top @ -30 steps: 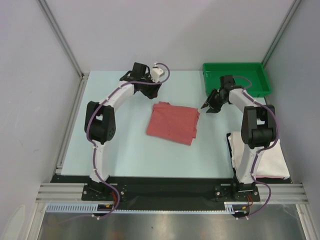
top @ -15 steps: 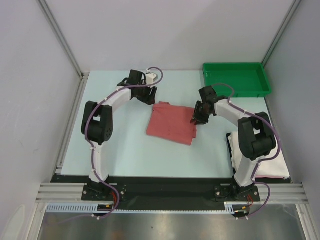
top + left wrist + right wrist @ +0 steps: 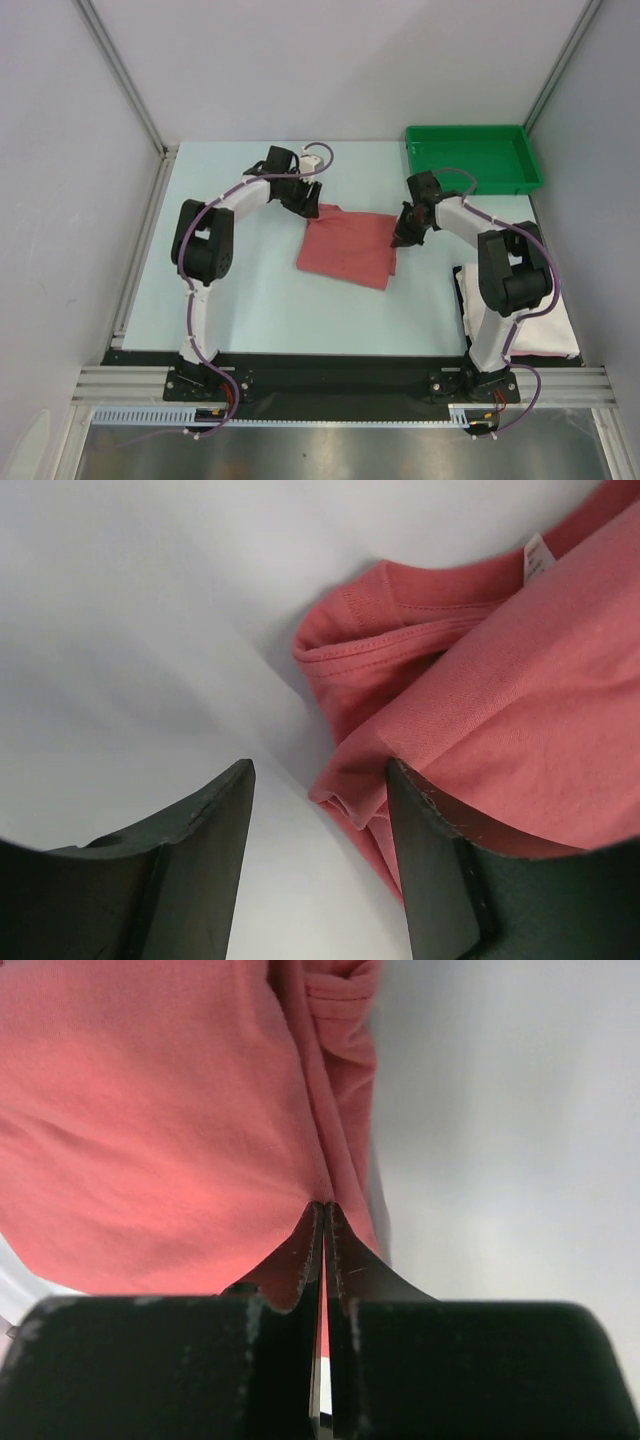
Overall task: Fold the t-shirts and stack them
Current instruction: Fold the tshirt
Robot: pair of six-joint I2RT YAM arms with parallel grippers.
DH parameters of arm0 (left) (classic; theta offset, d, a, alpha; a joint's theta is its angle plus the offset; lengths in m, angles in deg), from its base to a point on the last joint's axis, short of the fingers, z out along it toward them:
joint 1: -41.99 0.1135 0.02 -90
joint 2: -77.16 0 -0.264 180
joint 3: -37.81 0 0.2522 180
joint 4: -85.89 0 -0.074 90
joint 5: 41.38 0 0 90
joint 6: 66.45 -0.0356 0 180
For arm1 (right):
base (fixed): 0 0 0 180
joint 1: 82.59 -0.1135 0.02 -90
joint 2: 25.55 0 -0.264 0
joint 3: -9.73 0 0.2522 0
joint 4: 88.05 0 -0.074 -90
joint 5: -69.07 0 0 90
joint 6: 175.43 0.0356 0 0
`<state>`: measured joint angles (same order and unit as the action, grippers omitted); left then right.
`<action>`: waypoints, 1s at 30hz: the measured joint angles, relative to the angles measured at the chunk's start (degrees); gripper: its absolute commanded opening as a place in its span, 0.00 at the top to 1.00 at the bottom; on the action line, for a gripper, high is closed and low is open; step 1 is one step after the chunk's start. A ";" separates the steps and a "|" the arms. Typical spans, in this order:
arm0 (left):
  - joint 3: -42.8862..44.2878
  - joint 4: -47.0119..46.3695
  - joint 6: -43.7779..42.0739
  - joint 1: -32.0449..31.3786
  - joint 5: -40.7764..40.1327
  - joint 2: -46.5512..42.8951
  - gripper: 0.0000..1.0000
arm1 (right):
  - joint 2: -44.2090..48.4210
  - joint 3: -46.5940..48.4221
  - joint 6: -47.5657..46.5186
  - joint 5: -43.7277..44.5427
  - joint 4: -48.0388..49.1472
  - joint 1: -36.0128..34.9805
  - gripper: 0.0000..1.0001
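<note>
The salmon-red t-shirt [image 3: 345, 250] lies folded in a rough rectangle at the table's middle. My left gripper [image 3: 308, 207] is open at its far left corner. In the left wrist view the gripper [image 3: 320, 865] straddles the folded corner of the shirt [image 3: 500, 680], and the right finger [image 3: 435, 880] rests against the cloth. My right gripper [image 3: 400, 238] is at the shirt's far right edge. In the right wrist view it [image 3: 323, 1208] is shut on the edge of the red cloth [image 3: 150, 1110]. The white t-shirt [image 3: 545, 320] lies at the near right, partly under the right arm.
The green tray [image 3: 475, 180] stands at the far right corner, behind the right arm. Grey walls and metal rails bound the pale table [image 3: 240, 290] on the left, back and right.
The right gripper came from beside the tray to the red shirt's right edge and shut on it. The left gripper came down to the shirt's far left corner.
</note>
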<state>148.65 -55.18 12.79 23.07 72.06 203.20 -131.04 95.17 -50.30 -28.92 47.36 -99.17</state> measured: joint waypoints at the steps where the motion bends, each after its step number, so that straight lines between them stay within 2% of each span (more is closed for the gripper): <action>1: -0.33 -0.15 0.26 -0.09 0.33 -0.28 0.38 | 0.07 0.00 -0.28 0.00 -0.20 0.55 1.00; 7: -3.80 -3.50 1.57 -0.31 0.15 -4.39 0.32 | 0.50 0.00 -2.80 -0.94 -0.63 4.20 1.00; 18: -4.28 -4.68 -0.57 -2.71 0.28 -5.64 0.34 | -4.42 2.75 -8.09 -2.89 -0.74 5.79 1.00; 25: -0.50 -2.14 -3.34 -5.31 -0.94 -1.38 0.38 | -5.29 5.66 -10.69 -2.95 -1.86 5.95 1.00; 28: 1.75 -0.07 -4.37 -5.27 -1.38 0.37 0.60 | -5.90 7.08 -11.76 -2.89 -2.14 6.16 1.00; 29: 2.25 0.63 -4.92 -5.22 -1.66 0.63 0.75 | -6.19 7.52 -12.02 -2.84 -2.23 6.25 1.00; 30: 2.78 1.38 -5.11 -5.22 -1.95 0.81 0.83 | -6.62 8.15 -12.48 -2.82 -2.36 6.38 1.00</action>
<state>151.43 -53.80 7.67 17.85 70.12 204.01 -137.67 103.32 -62.78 -31.74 45.00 -92.79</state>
